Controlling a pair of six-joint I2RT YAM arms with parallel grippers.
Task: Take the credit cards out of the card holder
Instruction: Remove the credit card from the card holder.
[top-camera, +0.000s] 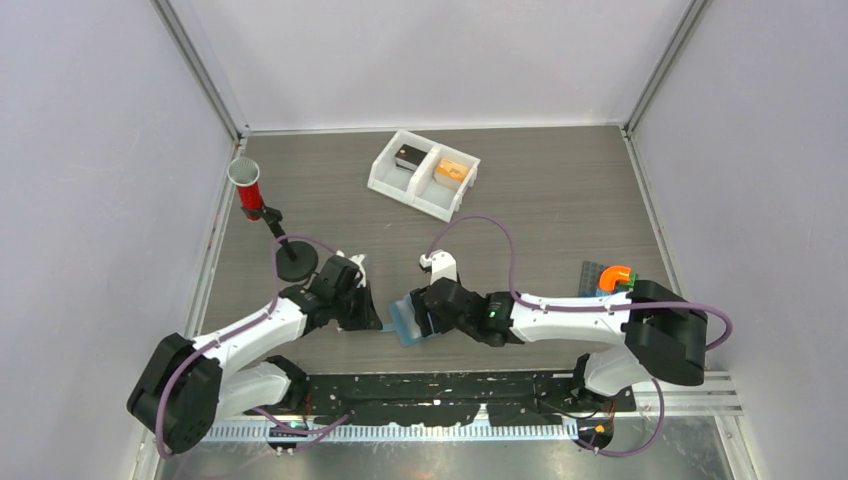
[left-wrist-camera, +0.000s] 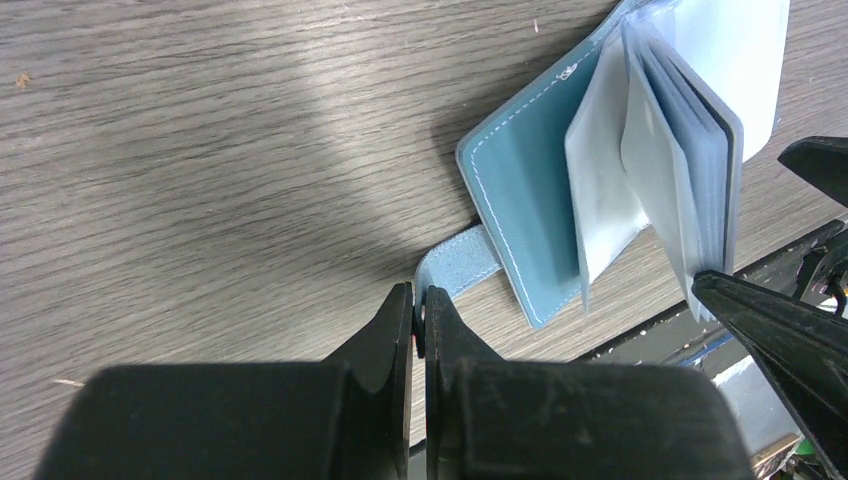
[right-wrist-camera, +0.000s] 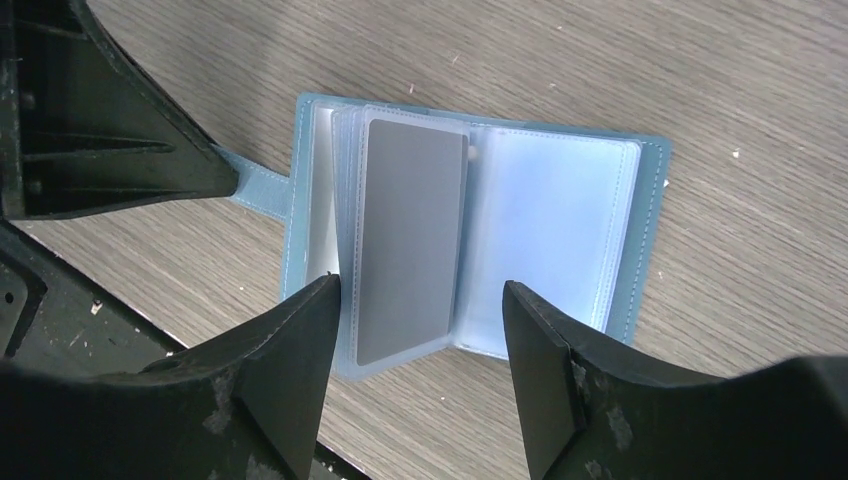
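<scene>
Over the card holder (right-wrist-camera: 652, 200), right gripper (right-wrist-camera: 420, 290) is spread, left gripper (left-wrist-camera: 420, 300) clamped on strap (left-wrist-camera: 460, 262); sleeve (right-wrist-camera: 545, 220) may be pinched with credit card (right-wrist-camera: 410, 240).

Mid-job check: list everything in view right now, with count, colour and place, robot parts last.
card holder: one, light blue, lying open near the table's near edge, between the arms
credit card: one visible, grey, inside a clear sleeve of the holder
tray: one, white, two compartments, far centre
dark item: one, black, tray's left compartment
orange item: one, tan-orange, tray's right compartment
cup: one, red, on a black stand, far left
blue plate: one, with an orange piece, right side
table: one, dark wood-grain
left claw: shut on the holder's strap
right claw: open, straddling the card's sleeve
</scene>
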